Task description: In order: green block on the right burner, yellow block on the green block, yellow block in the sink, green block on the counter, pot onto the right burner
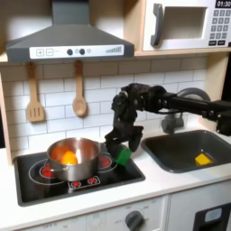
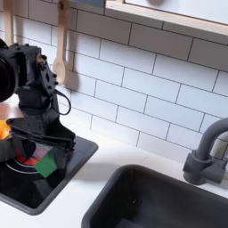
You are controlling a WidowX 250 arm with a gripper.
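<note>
Green block [image 1: 123, 157] on the right burner of the cooktop [image 1: 54, 188], set between the jaws of the gripper [image 1: 122, 150], ready for transfer to the tabletop [image 1: 171, 180]. Yellow block [image 1: 203, 159] already lying in the sink [image 1: 176, 149]. Pot [image 1: 72, 158] on the left burner, with an orange piece [image 1: 69, 158] inside, awaiting its slide. Jaws wide, open about the green block in both exterior views.

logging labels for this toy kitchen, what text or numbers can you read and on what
None can be read.
Microwave: keypad marks at the first exterior view's right, too small and blurred.
Hood: control marks, blurred.
Cooktop: red front markings, blurred.
</note>
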